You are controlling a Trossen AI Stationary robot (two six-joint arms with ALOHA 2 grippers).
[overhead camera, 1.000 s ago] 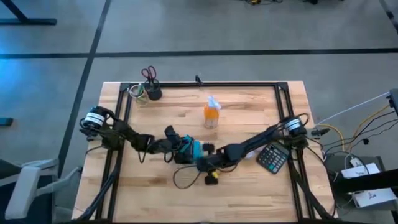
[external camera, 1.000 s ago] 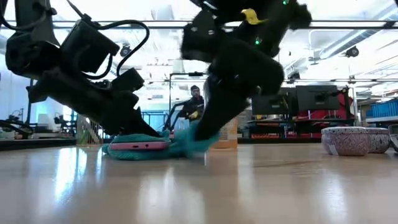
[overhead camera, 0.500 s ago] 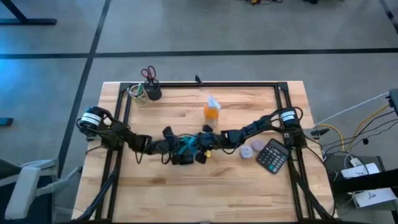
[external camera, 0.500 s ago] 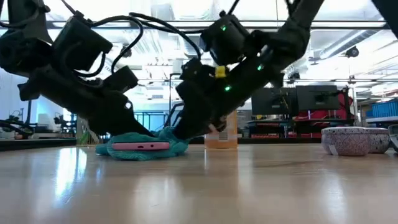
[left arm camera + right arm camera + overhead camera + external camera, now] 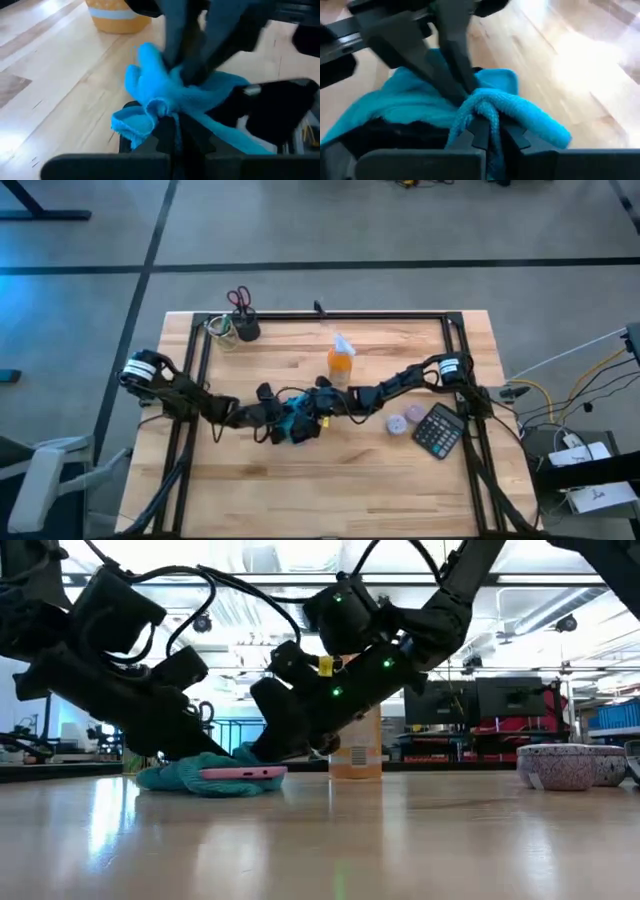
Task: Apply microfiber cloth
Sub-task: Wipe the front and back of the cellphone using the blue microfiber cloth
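Note:
The turquoise microfiber cloth [image 5: 297,418] lies bunched over a black phone [image 5: 270,116] near the table's middle. In the low view the phone's pink edge [image 5: 243,773] shows on top of the cloth [image 5: 180,777]. My left gripper [image 5: 278,421] reaches in from the left and is shut on the cloth. From the right comes my right gripper [image 5: 313,411], shut on the same cloth a short way off. The two sets of fingers nearly meet above the bunch. My left gripper pinches a gathered fold of the cloth [image 5: 159,109] between its two fingers, coming in at a slant from the table's left and pointing down. The cloth around it rests slack on the phone and table. My right gripper pinches a bunched ridge of the cloth [image 5: 485,106] between its two fingers, slanting down from the table's right. That ridge is drawn up a little; the cloth's other folds lie on the phone.
An orange spray bottle [image 5: 340,363] stands just beyond the grippers. A calculator [image 5: 437,431] and small round pieces [image 5: 404,421] lie at the right. A cup with scissors [image 5: 243,321] is at the far left corner. Bowls [image 5: 560,766] show at the low view's right.
My right gripper has swung from nearer the table's near edge toward the far edge and the left, dropping lower, dragging the cloth across the phone. The cloth has bunched up and shifted left. My left gripper has drifted slightly left, still shut on the cloth.

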